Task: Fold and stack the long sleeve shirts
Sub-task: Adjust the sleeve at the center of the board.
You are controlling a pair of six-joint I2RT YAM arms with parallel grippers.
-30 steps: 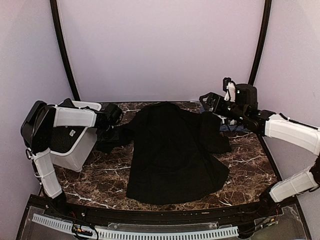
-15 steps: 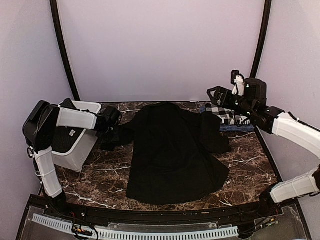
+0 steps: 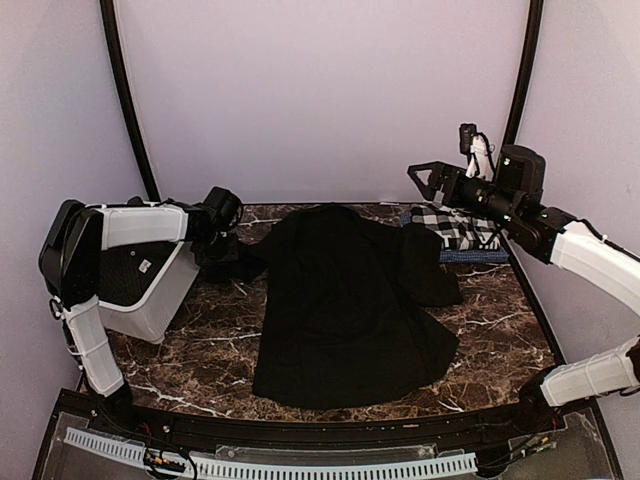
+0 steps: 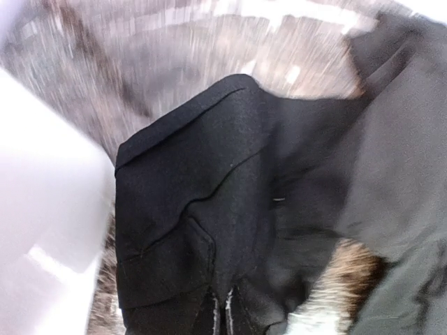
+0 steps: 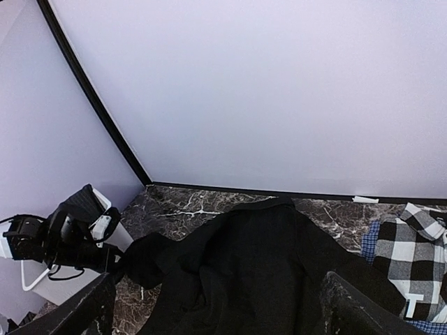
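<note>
Black shirt (image 3: pixel 340 300): sleeve (image 4: pixel 188 209) is pinched in the closed left gripper (image 4: pixel 219 314) for folding; right gripper (image 3: pixel 428 182) is parked high, wide open, empty.

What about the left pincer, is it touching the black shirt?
Touching. The left wrist view shows the left pincer shut, with a fold of the black shirt pinched between its tips.

- The left gripper (image 3: pixel 218 250) is pinched on the black shirt (image 3: pixel 345 300), whose bunched sleeve (image 4: pixel 209 209) fills the room ahead of the jaws.
- The white bin (image 4: pixel 42 216) has its wall close beside those jaws, barring that side.
- The marble table (image 4: pixel 140 63) lies bare beyond the sleeve.
- The right gripper (image 5: pixel 216 286) hangs in open air, jaws wide, with free space all round.
- The checked shirt (image 3: pixel 455 228) lies below them.
</note>
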